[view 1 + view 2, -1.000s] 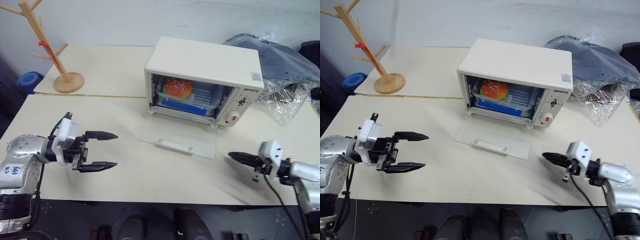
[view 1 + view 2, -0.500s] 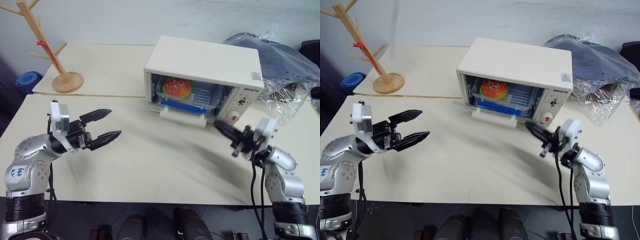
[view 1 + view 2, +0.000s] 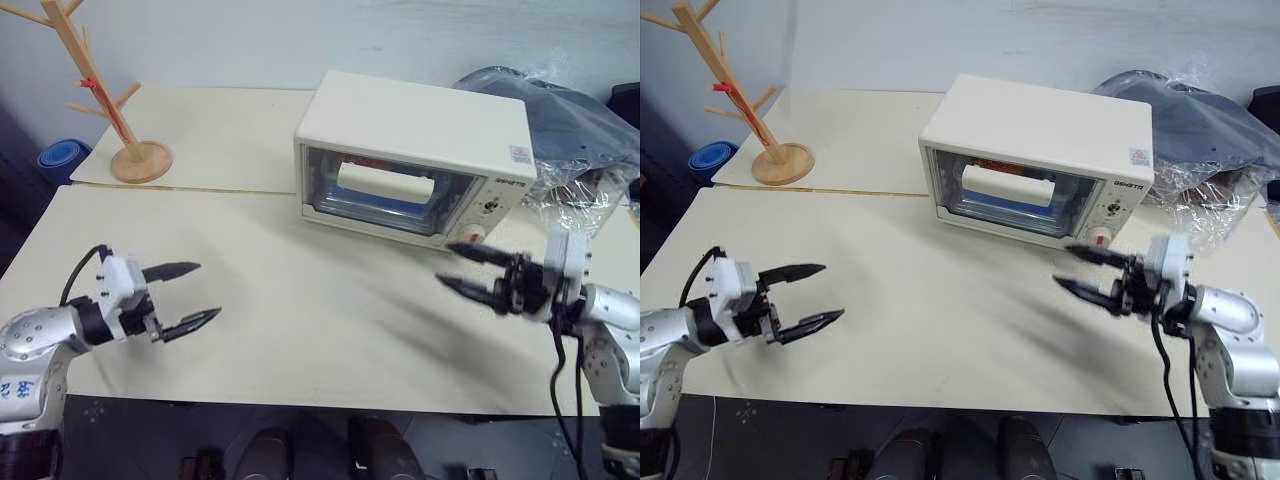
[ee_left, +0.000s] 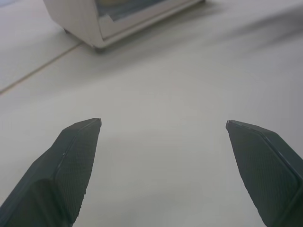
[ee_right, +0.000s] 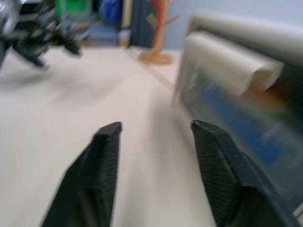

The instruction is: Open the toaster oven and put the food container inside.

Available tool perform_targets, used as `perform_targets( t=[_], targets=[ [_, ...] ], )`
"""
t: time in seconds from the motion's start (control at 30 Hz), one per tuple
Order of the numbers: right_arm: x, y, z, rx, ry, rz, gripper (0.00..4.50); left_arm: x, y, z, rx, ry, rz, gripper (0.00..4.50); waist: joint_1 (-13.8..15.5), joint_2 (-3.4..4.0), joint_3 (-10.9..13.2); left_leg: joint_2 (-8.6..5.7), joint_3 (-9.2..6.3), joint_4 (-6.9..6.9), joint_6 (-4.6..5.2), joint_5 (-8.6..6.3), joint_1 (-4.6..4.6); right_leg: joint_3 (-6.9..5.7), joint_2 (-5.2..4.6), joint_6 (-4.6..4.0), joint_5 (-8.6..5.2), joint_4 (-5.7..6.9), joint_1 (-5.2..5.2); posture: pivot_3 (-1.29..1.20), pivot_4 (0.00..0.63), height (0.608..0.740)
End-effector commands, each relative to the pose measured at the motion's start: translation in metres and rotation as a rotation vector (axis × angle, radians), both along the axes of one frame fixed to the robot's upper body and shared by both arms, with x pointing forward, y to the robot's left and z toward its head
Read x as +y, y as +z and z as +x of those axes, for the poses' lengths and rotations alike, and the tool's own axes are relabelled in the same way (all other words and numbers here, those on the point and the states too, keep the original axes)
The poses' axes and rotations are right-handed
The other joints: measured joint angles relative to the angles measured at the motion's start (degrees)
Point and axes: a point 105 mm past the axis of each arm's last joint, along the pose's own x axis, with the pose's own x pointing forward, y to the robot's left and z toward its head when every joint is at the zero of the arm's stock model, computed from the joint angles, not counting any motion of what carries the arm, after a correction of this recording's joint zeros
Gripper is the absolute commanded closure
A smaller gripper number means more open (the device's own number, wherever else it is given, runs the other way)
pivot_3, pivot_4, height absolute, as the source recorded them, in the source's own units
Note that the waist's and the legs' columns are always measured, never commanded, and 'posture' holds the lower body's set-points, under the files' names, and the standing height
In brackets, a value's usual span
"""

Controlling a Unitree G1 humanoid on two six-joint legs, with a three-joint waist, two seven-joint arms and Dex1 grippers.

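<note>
Left eye view has the toaster oven [image 3: 415, 150] standing toward the far side of the tabletop [image 3: 300, 300], its glass door shut and the cream handle [image 3: 385, 182] across the glass. Behind the glass a strip of blue shows low down, most likely the food container [image 3: 365, 207] on the rack; the burger is too hidden to make out.

The right gripper [image 3: 468, 270] hangs just in front of the oven's lower right corner near the red knob [image 3: 1099, 235], jaws spread and pinching nothing. The left gripper [image 3: 185, 295] hovers over bare tabletop well apart from the oven, jaws wide, nothing between them. A wooden mug tree [image 3: 100, 90] stands on the far left, and a crumpled plastic-wrapped bundle [image 3: 570, 130] lies to the oven's right.

Judging by the shut door with the box inside, the work looks essentially done. What remains is to draw both arms back: the right one should retreat straight away from the oven front so a finger does not catch the handle or knob.

1 second earlier the door lay flat on the tabletop with the burger in plain sight and the right jaws pressed together; half a second ago the door was partway up. Now it is closed, and the right jaws have parted.
</note>
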Motion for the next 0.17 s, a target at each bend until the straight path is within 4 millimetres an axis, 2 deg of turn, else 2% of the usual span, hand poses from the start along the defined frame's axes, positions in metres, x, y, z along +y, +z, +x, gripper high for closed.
perform_targets(
  t=[0.03, 0.1, 0.17],
  targets=[
    [-0.019, -0.016, -0.008, -0.046, -0.004, -0.127, 0.63, 0.010, -0.001, -0.006, -0.046, 0.040, 0.046, 0.00, -0.05, -0.01, 0.00, 0.00, 0.00, 0.00, 0.00, 0.00, 0.01, 0.00, -0.02, 0.00, 0.00, 0.01, 0.01, 0.00, 0.150, 0.740],
    [-0.024, -0.024, -0.010, -0.033, -0.023, -0.122, 0.04, 0.012, -0.008, -0.010, -0.027, 0.058, 0.044, 0.00, -0.10, 0.00, 0.00, -0.01, 0.01, 0.00, 0.00, 0.00, 0.13, 0.00, -0.02, -0.01, 0.00, 0.03, 0.10, 0.00, 0.150, 0.740],
    [-0.024, -0.024, -0.010, -0.040, -0.040, -0.088, 0.04, 0.011, -0.015, -0.014, 0.016, 0.055, 0.063, 0.00, -0.13, 0.01, 0.00, -0.01, 0.02, -0.03, 0.00, 0.00, 0.15, 0.02, -0.02, -0.02, -0.01, 0.06, 0.09, 0.00, 0.150, 0.740]
  ],
)
